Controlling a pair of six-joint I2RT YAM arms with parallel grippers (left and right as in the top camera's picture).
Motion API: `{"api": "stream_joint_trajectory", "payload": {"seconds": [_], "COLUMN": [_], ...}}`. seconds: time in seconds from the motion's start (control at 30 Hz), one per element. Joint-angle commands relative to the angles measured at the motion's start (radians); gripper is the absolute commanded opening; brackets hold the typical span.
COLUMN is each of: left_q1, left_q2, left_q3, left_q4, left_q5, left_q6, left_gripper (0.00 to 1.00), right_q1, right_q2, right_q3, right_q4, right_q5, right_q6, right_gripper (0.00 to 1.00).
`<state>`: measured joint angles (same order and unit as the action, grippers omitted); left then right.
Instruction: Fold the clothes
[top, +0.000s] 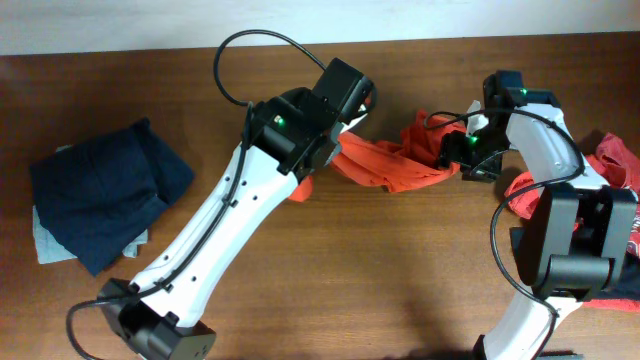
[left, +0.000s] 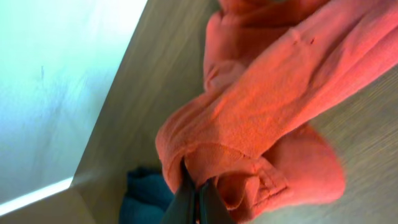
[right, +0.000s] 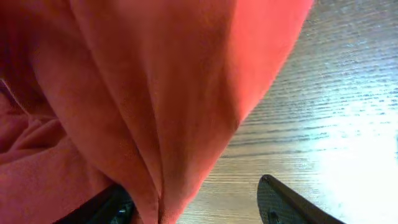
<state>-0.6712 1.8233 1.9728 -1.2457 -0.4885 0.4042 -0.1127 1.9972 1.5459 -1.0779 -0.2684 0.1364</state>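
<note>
**Step in hand:** opening out one orange-red T-shirt (top: 390, 165) for its first fold. It is bunched and slung between the two arms, from the centre of the table (top: 400, 280) towards 1 o'clock.

**Left fingers** (left: 186, 208): together, clamped on a gathered edge of this shirt at its 9 o'clock end.

**Right fingers** (right: 280, 199): apart. The cloth hangs between them, and the one finger seen clearly stands clear of it.

**Next move calls for:** the right fingers pinching an edge or corner, not a thick bunch. Both arms then draw apart, so the shirt can be laid flat on bare table.

**Count:**
- Orange-red garments: two. One is in hand. The second orange-red garment (top: 615, 160) lies at 3 o'clock, partly behind the right arm.
- Navy pile (top: 100, 195): one, at 9 o'clock; the number of pieces in it cannot be told.
- Pale grey-green piece (top: 45, 240): one, under the navy pile.
</note>
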Motion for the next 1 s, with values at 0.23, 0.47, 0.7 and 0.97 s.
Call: {"api": "stream_joint_trajectory", "payload": {"seconds": [0.23, 0.47, 0.7, 0.97], "left_q1": [0.059, 0.059, 0.059, 0.059], "left_q2": [-0.016, -0.016, -0.016, -0.016], "left_q3": [0.007, 0.007, 0.007, 0.007], "left_q4": [-0.068, -0.068, -0.068, -0.071], "left_q5": [-0.136, -0.134, -0.076, -0.085], "left_q6": [0.016, 0.016, 0.016, 0.016], "left_gripper": [0.01, 0.01, 0.01, 0.01], "right_q1": [-0.003, 0.036, 0.155, 0.174], "right_q2": [-0.027, -0.027, -0.009, -0.008], "right_q3": [0.013, 0.013, 0.013, 0.043], "right_q4": [0.133, 0.266, 0.318, 0.279], "right_q5": [-0.033, -0.133, -0.043, 0.142], "right_q6": [0.158, 0.160, 0.203, 0.269], "right_gripper": [0.33, 0.72, 0.74, 0.04]}}
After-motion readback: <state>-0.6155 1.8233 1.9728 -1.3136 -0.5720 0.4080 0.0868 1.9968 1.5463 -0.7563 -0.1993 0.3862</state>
